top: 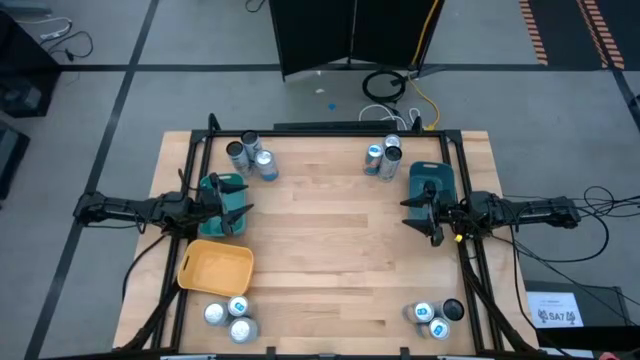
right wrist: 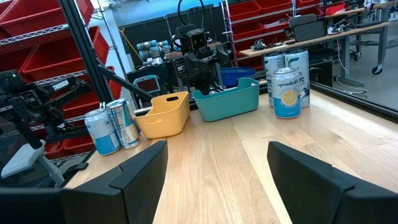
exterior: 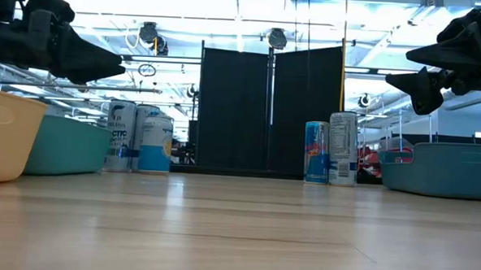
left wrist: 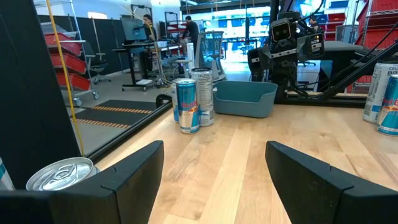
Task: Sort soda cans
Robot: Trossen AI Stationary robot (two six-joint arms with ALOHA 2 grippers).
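Observation:
The soda cans stand upright on the wooden table in four clusters: far left, far right, near left and near right. Some are silver, some silver with blue, and a few have dark tops. My left gripper hangs open above the table's left side, over a teal tray, pointing level toward the right. My right gripper hangs open at the right side beside another teal tray, pointing level toward the left. Nothing lies between either pair of fingers.
A yellow tray sits near the left edge, in front of the left teal tray. A black frame runs along the table's far edge and its sides. The middle of the table is bare wood. People work at desks in the room beyond.

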